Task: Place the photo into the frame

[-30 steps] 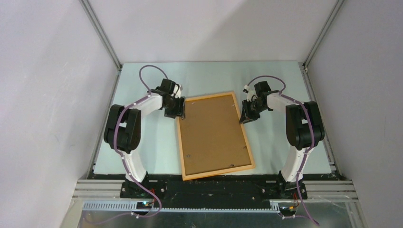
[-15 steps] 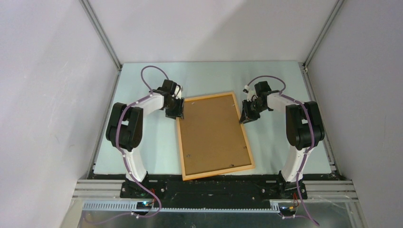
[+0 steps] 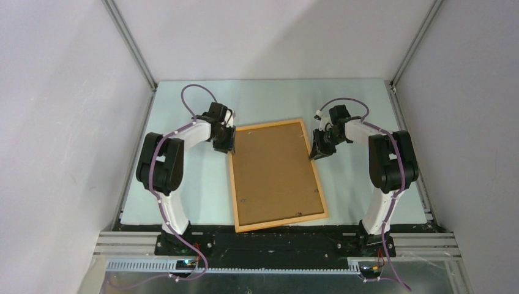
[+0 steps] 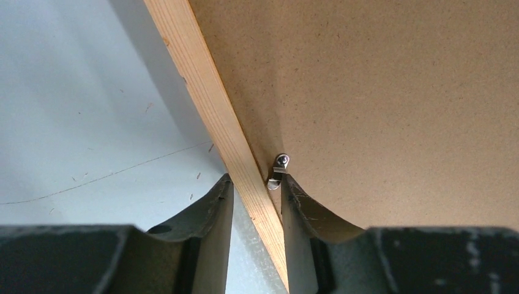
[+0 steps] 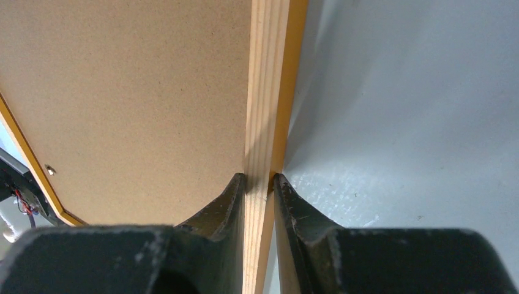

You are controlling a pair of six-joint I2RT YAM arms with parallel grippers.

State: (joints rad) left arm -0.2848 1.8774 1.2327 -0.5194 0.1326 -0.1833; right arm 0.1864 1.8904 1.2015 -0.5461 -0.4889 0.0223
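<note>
Right hand [image 5: 258, 184] is pinched shut on one side rail of the thin orange-tan wooden picture frame [image 5: 264, 92]. Left hand [image 4: 256, 184] straddles the opposite rail, its fingers narrowed beside a small metal clip [image 4: 279, 168]; whether it grips, I cannot tell. Between both hands the frame lies back-up on the pale table [image 3: 196, 184], with the flat brown backing board [image 3: 275, 174] seated in it. No photo shows. I judge the step to be working the small metal clip with the left fingers while the right hand steadies the frame.

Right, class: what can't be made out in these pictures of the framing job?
- Photo: unseen in every view; flat brown backing board covers the thin orange-tan wooden frame.
- Frame's front: underneath, hidden in all views.
- Left gripper: left wrist view, clamped or just straddling the rail, unclear.
</note>
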